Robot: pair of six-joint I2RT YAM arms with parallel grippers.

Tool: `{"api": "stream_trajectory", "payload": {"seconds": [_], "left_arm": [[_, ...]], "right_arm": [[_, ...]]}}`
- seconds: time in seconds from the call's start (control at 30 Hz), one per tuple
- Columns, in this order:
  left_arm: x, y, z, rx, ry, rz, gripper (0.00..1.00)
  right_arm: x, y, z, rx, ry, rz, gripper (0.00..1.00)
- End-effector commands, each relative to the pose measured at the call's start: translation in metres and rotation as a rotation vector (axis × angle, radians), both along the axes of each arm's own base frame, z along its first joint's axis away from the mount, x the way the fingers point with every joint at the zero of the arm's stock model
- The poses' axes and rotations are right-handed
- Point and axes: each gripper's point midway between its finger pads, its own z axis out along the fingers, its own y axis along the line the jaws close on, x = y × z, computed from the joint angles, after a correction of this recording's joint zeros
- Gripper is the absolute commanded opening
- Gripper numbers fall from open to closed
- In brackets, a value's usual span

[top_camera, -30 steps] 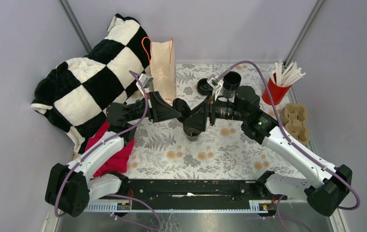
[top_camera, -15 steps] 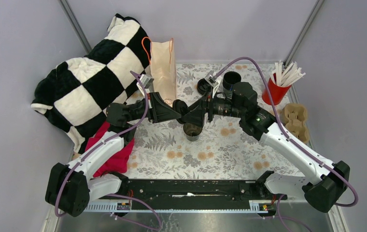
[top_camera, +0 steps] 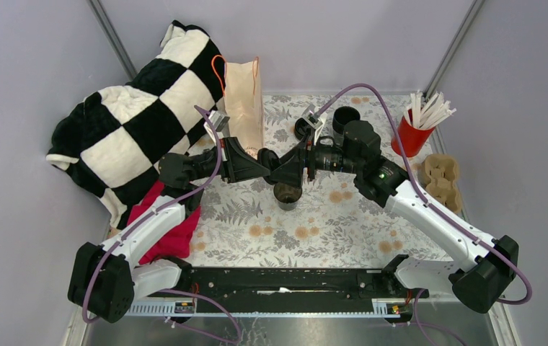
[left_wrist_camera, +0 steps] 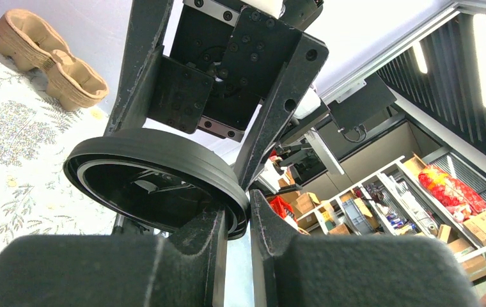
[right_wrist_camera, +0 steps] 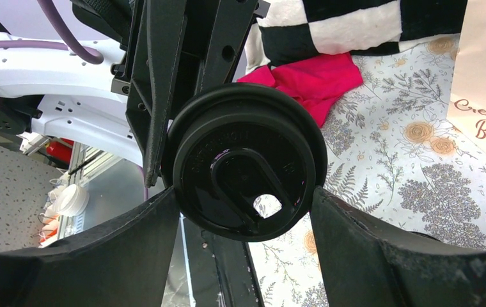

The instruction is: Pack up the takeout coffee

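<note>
A small black cup (top_camera: 287, 194) stands lidless on the floral table, brown liquid inside. Its round black lid (left_wrist_camera: 157, 185) is held on edge in the air just above and behind the cup. My left gripper (left_wrist_camera: 237, 211) is shut on the lid's rim; in the top view this gripper (top_camera: 274, 164) meets the right one over the table's middle. My right gripper (right_wrist_camera: 245, 192) faces the lid's top (right_wrist_camera: 247, 163) with its jaws wide, one finger at each side of the lid. I cannot tell if they press on it.
A paper bag (top_camera: 245, 101) stands at the back left beside a checkered blanket (top_camera: 134, 115). A red cloth (top_camera: 170, 223) lies at the left. A stack of black cups (top_camera: 345, 117), a lid stack (top_camera: 302, 128), a red cup of straws (top_camera: 412, 133) and cardboard carriers (top_camera: 440, 180) are to the right.
My right arm has moved only slightly, its fingers around the lid held by the left gripper. The left arm and the cup have not moved.
</note>
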Motion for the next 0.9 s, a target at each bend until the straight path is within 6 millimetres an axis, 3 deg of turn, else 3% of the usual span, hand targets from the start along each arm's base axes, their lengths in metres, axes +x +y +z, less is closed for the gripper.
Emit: {"api": "stream_trajectory", "payload": {"seconds": [0.0, 0.27, 0.43, 0.53, 0.7, 0.87], "left_arm": [[-0.009, 0.002, 0.004, -0.013, -0.059, -0.028, 0.1], [-0.008, 0.001, 0.002, -0.003, -0.052, -0.023, 0.15], [-0.007, 0.001, 0.0, 0.004, -0.047, -0.017, 0.21], [-0.003, 0.001, -0.002, 0.014, -0.043, 0.002, 0.39], [0.005, 0.0, -0.008, 0.055, -0.04, 0.054, 0.56], [0.025, 0.018, -0.026, 0.134, -0.013, 0.164, 0.84]], "right_arm": [[0.0, 0.006, 0.028, 0.062, -0.076, 0.018, 0.75], [0.004, 0.003, 0.025, 0.069, -0.061, -0.018, 0.63], [0.004, 0.002, 0.023, 0.065, -0.054, -0.025, 0.62], [0.006, 0.0, 0.02, 0.059, -0.048, -0.049, 0.59], [0.007, -0.004, 0.013, 0.042, -0.029, -0.077, 0.59], [0.017, -0.022, -0.016, -0.09, 0.014, -0.191, 0.57]]}}
